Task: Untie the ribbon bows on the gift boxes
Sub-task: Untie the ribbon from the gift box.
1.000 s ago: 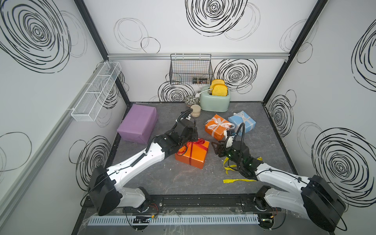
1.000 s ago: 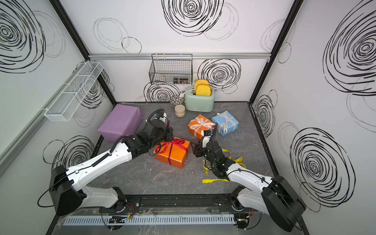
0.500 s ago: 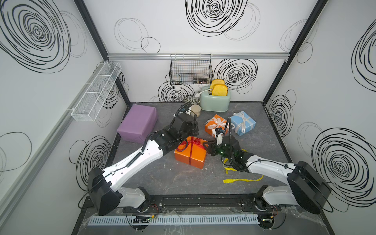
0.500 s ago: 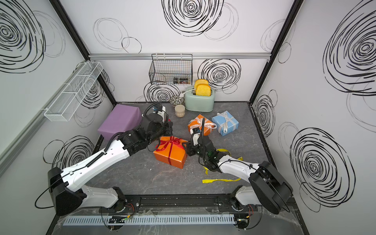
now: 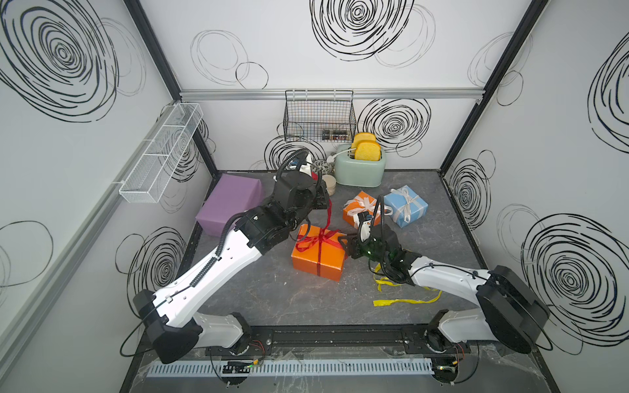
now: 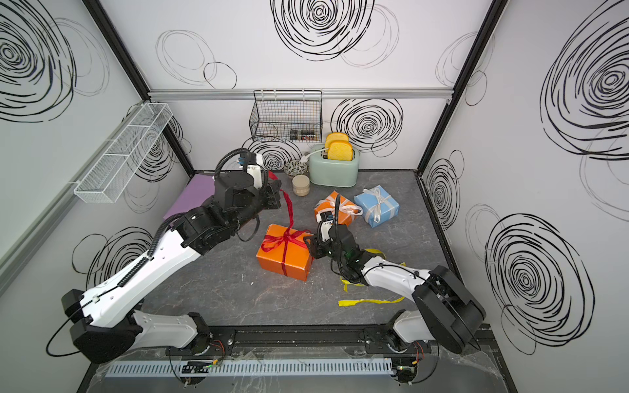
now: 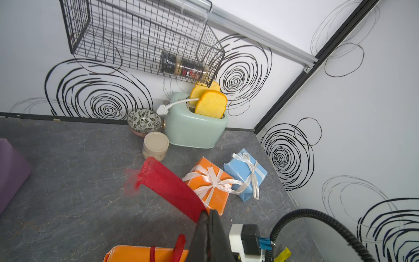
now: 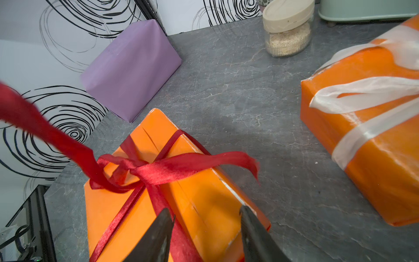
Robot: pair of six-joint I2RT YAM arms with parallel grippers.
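My left gripper (image 7: 207, 219) is clamped shut on one tail of the dark red ribbon (image 5: 328, 217). I hold it high, toward 11 o'clock from the medium orange box (image 5: 318, 257), and the strip runs in a slack curve up from the knot. I grip a tail and not a loop because I judge that is what slips a bow. The box sits near the middle of the table (image 5: 265, 292), and in the right wrist view the knot on top has one slack loop and one free tail.

My right gripper (image 8: 206, 215) stands at the box's 3 o'clock edge, jaws apart and holding nothing. I judge it is there to brace the box against the pull, though I cannot tell whether the pads touch the paper.

The lilac box (image 5: 231, 204) at 10 o'clock is bare, and the yellow ribbon (image 5: 405, 301) lies loose at 5 o'clock. The smaller orange cube (image 5: 357, 209) and the light-blue cube (image 5: 406, 207) sit side by side at 1 o'clock, their white bows (image 7: 215, 181) tied, so I judge most of the job remains
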